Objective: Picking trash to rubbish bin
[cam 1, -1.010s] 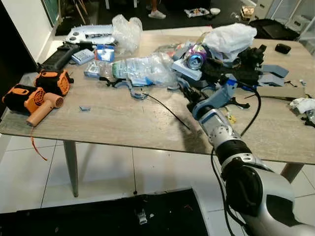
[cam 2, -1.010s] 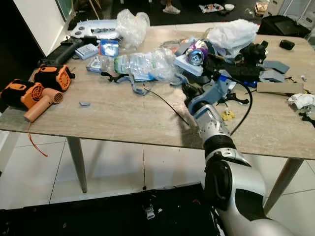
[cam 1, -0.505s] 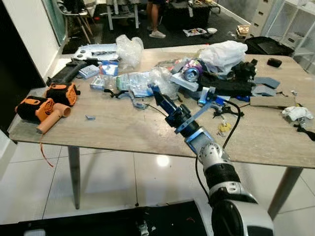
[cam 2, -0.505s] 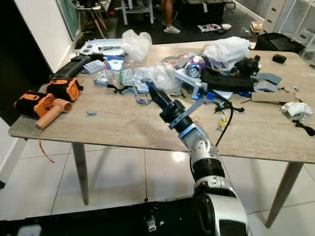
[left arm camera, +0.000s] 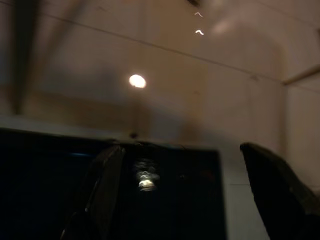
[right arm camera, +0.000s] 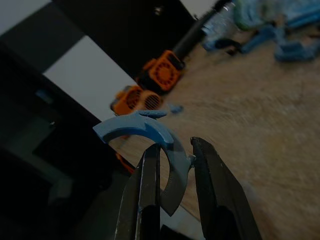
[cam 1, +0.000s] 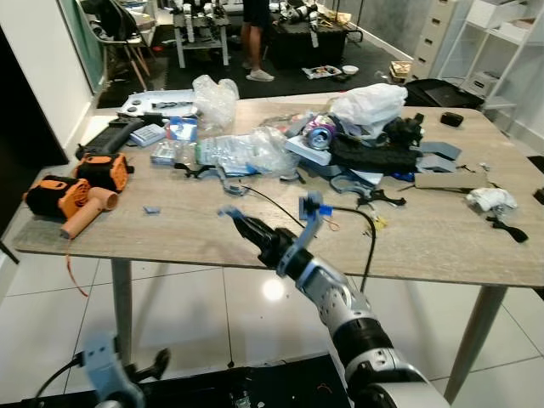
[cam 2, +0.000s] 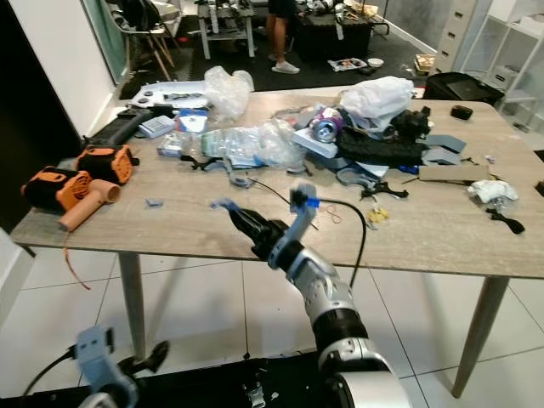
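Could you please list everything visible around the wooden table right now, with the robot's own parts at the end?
Wooden table: one, light brown, on white tiles.
Orange and black power tools: two, table's left edge.
Clear crumpled plastic bags: several, centre back.
White plastic bag: one, back right on dark clutter.
Purple drink can: one, lying beside that bag.
Black cable: one, near the front edge.
Curved blue plastic piece: one, held over the table's front.
Person's legs: background.
Right hand: shut on the piece.
Left hand: low, open.

Matt wood-grain table [cam 1: 187, 223], glossy tiled floor [cam 1: 178, 314], crinkled clear plastic bags [cam 1: 242, 151]
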### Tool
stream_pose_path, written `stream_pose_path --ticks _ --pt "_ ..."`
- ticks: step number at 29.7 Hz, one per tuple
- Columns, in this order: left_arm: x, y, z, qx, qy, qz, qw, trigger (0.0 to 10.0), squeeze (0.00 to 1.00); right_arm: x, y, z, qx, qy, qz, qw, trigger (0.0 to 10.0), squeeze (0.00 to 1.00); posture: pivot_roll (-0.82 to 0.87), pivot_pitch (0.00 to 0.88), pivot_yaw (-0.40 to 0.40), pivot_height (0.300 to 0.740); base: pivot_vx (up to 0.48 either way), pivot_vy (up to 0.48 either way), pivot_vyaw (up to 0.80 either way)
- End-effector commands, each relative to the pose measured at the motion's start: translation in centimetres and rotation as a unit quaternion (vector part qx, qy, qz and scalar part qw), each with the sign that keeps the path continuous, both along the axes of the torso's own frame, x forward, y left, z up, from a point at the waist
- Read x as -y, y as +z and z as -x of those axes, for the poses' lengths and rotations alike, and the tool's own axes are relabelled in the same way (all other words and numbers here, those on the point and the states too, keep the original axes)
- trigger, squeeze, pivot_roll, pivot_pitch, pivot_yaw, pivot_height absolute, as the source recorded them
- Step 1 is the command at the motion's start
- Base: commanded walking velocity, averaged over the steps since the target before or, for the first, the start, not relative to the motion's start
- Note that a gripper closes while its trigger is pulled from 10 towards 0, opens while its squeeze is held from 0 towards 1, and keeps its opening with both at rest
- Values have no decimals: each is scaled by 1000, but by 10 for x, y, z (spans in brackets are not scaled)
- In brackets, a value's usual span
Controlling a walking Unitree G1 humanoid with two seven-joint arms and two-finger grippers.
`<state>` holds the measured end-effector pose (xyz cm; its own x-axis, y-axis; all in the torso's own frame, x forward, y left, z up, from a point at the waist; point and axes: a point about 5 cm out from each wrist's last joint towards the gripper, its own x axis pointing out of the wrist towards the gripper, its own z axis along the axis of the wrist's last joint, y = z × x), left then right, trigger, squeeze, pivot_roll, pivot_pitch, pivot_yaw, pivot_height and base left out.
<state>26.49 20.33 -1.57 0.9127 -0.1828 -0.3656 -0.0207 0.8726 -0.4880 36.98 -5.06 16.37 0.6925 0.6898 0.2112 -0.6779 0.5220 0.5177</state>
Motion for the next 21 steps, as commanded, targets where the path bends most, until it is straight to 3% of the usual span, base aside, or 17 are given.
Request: stream_pose_path --ticks 1,7,18,21 --pt "9 0 -1 3 -24 6 1000 10000 0 -2 -7 2 -10 -8 10 1000 10000 0 0 144 37 740 0 0 0" --pt "18 6 -9 23 -54 -2 998 10000 0 -3 -12 4 -20 -19 14 1000 10000 0 0 146 31 740 -81 0 0" --pt "21 17 -17 54 -74 -11 996 10000 0 -4 -15 2 -30 -50 27 998 10000 0 -2 149 24 740 0 0 0" --pt "23 18 -19 60 -85 -13 994 10000 0 -3 -16 2 -33 -56 28 997 10000 0 -6 155 22 740 -264 0 0"
